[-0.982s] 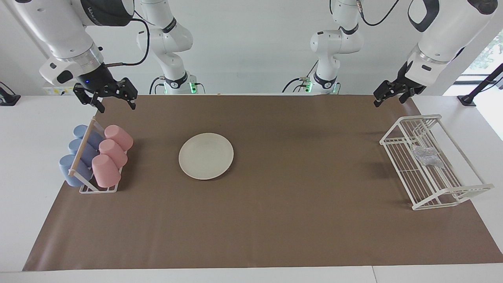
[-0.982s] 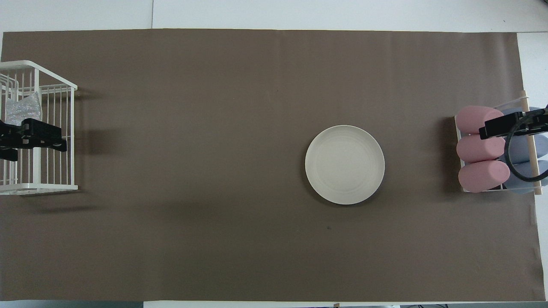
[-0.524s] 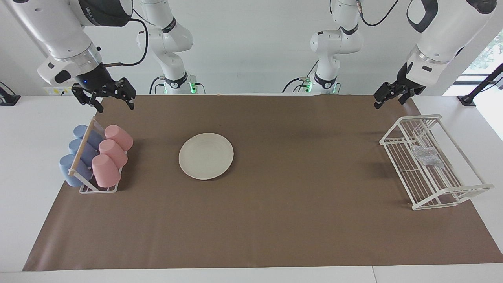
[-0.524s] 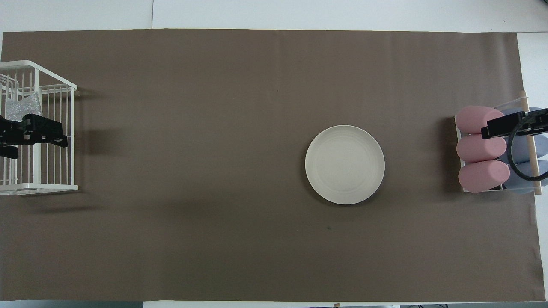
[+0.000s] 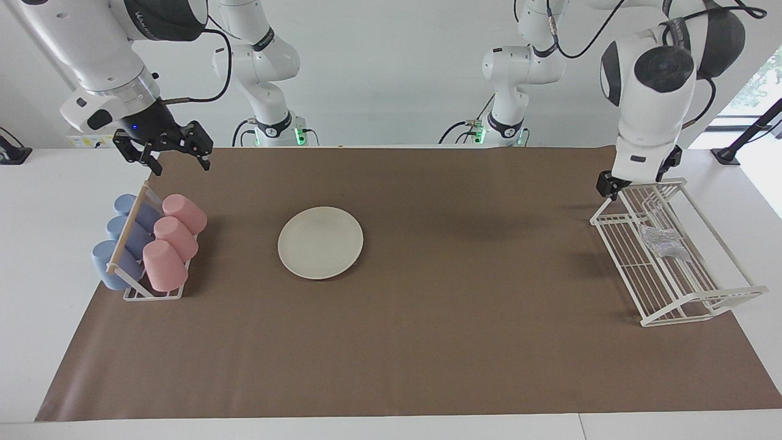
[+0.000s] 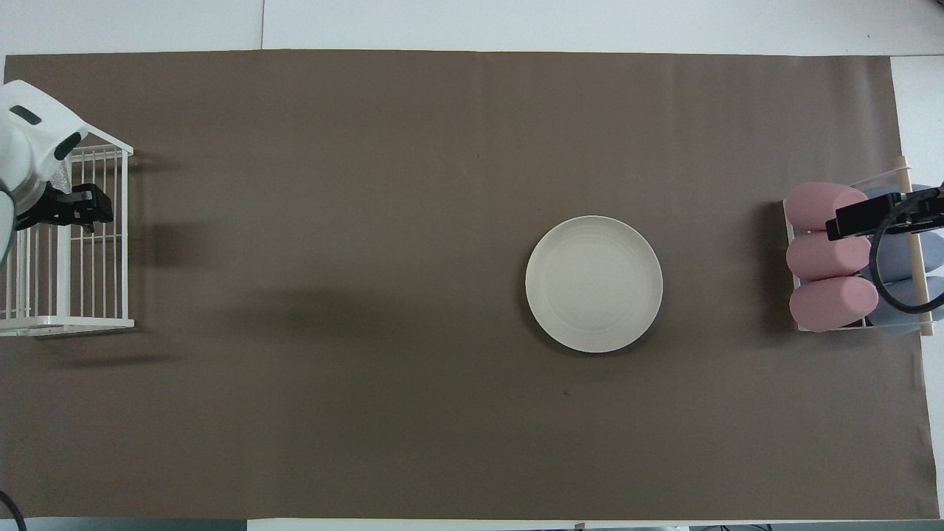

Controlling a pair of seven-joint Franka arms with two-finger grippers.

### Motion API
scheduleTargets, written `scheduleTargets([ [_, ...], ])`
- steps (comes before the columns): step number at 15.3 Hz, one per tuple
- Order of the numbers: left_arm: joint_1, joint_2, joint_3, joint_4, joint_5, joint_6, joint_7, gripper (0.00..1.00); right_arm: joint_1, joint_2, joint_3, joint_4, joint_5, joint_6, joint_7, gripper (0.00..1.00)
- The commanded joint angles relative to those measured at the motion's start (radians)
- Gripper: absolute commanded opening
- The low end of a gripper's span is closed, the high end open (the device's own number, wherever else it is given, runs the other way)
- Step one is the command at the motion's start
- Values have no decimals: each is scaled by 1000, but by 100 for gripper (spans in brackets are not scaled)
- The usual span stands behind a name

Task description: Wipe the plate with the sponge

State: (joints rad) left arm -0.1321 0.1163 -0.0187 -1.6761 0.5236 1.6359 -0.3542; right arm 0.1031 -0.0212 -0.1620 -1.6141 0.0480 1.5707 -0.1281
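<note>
The cream-white plate (image 5: 320, 242) lies flat on the brown mat, toward the right arm's end of the table; it also shows in the overhead view (image 6: 594, 284). The glittery sponge (image 5: 665, 241) lies inside the white wire rack (image 5: 702, 304) at the left arm's end. My left gripper (image 5: 608, 183) points down over the rack's end nearest the robots, apart from the sponge. In the overhead view the left gripper (image 6: 75, 209) is over the rack (image 6: 125, 243) and the arm hides the sponge. My right gripper (image 5: 177, 160) is open and empty, raised over the cup rack.
A cup rack with pink cups (image 5: 174, 237) and blue cups (image 5: 119, 231) stands at the right arm's end; it also shows in the overhead view (image 6: 822, 254). The brown mat (image 5: 464, 318) covers most of the table.
The left arm has swung its wrist round and brought its gripper down and over the wire rack's near end. The right gripper has barely moved. Plate and sponge have not moved.
</note>
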Motion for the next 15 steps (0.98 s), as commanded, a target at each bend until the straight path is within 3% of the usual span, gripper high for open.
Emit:
scheduleTargets([
  [1, -12, 98, 11, 7, 142, 71, -51, 100, 0, -6, 1, -12, 7, 5, 33, 100],
  [5, -14, 204, 9, 7, 332, 97, -144, 100, -2, -14, 1, -35, 7, 5, 178, 100],
  [12, -6, 241, 9, 7, 388, 139, -155, 100, 9, -20, 2, -41, 9, 11, 537, 100],
  [14, -3, 244, 11, 13, 400, 144, -154, 89, 20, -22, 2, -47, 9, 11, 687, 100],
  [15, -3, 244, 9, 9, 414, 144, -154, 79, 21, -23, 4, -47, 12, 11, 767, 100],
])
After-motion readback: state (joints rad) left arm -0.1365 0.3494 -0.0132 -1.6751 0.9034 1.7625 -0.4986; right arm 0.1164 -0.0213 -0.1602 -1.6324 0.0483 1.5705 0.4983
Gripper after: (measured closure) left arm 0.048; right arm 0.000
